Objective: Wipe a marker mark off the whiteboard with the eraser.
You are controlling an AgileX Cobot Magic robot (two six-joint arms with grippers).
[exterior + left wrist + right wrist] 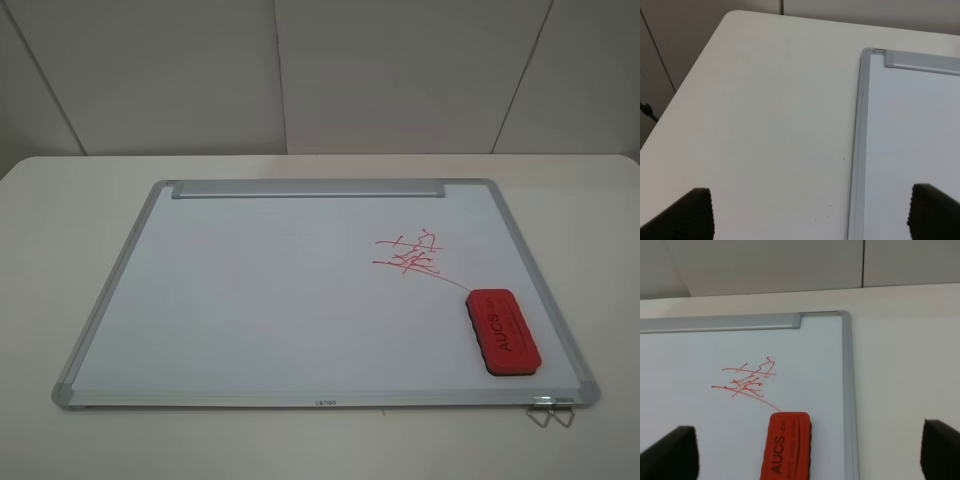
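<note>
The only marker mark (pixel 410 255) we can see is a red scribble of crossed lines with a long tail, ahead of our right claw (pixel 810 440). The tail runs to the red eraser (pixel 786 445), lettered "AUCS", which lies flat on the whiteboard (pixel 250 300) just before that claw, likely within easy reach. Both claws stand apart and empty, the left claw (pixel 812 200) over the table (pixel 765 100) and the board's edge. We cannot read the frame's small print.
</note>
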